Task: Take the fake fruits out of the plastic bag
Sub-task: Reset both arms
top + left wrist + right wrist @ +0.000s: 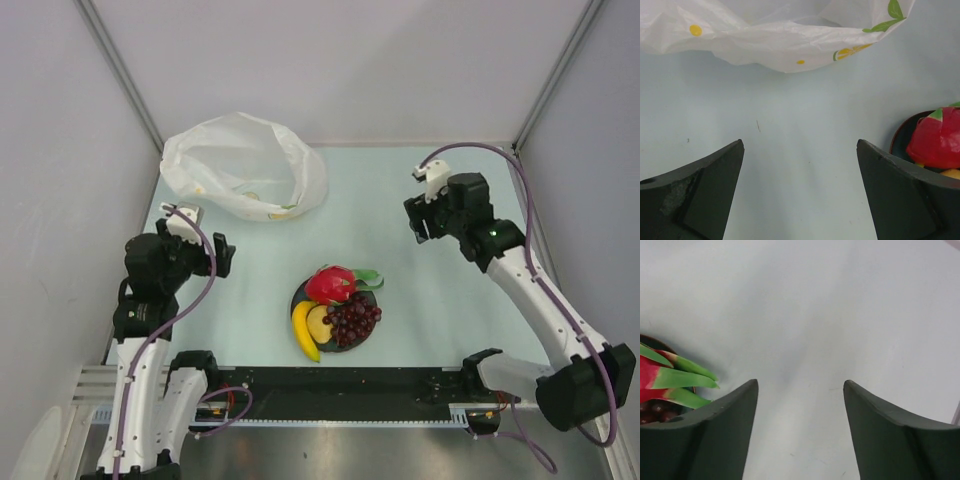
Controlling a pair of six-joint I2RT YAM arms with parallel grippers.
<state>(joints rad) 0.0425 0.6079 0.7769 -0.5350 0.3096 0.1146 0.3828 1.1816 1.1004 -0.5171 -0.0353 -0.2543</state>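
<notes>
The plastic bag (243, 165) lies crumpled at the back left of the table, and its edge shows in the left wrist view (775, 35). The dragon fruit (331, 283), banana (303, 330), round yellow fruit (320, 322) and grape bunch (354, 319) lie together on a dark plate (300, 296) near the front centre. My left gripper (222, 255) is open and empty, left of the plate. My right gripper (415, 221) is open and empty, back right of the plate. The dragon fruit also shows in the left wrist view (937, 140) and the right wrist view (670, 377).
Grey walls enclose the table on the left, back and right. A black rail (340, 385) runs along the near edge between the arm bases.
</notes>
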